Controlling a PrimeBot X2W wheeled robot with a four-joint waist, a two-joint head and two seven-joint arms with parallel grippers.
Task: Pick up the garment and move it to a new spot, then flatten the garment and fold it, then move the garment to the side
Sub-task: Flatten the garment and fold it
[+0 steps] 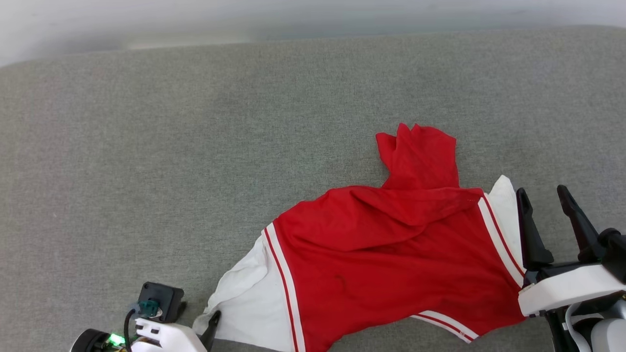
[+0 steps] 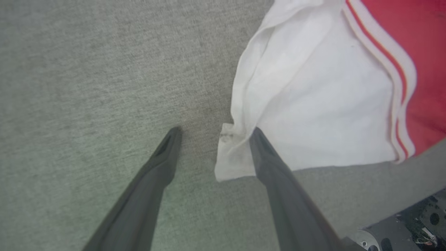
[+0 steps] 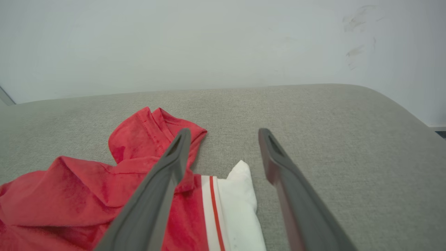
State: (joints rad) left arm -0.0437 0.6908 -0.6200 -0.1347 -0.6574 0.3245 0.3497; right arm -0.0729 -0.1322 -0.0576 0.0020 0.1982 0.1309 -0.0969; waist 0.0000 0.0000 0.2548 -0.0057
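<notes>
Grey fabric surface (image 1: 195, 146) is carrying everything. Starting at L: L gripper (image 2: 216, 130) is sitting low at the near edge, jaws spread wide, gripping nothing. In L wrist view the corner of the white L sleeve (image 2: 313, 104) is poking in btw its fingers (image 2: 271, 164), one finger crossing over the cloth; touching or just above, can't tell.

Moving R: shirt (image 1: 381, 254) is lying centre-to-R on the surface, close to the robot, plain red side up, no print showing, body creasing across. A red flap (image 1: 420, 156) is bunching at the far side. R sleeve (image 1: 506, 205) is tucking under itself just beside R gripper (image 1: 543, 191), which is also standing open & empty, its inner finger hanging over the striped trim (image 1: 494, 230).

Progress, as a guess: nothing is flat, nothing is folded; shirt is sprawling roughly spread but wrinkled. Whether the first relocation is done isn't readable from this. Both arms seem to be lining up on the sleeves, prob. for a lift or a pull-out. Flatten, fold & side move are all remaining.

Around: pale wall (image 3: 209, 42) is running behind the far edge; surface is curving off at R. Nothing is blocking either gripper. Trouble is coming from the shirt itself: far flap doubling over, R sleeve tucking in, thin L sleeve corner lying flat on fabric, likely hard to pinch.
</notes>
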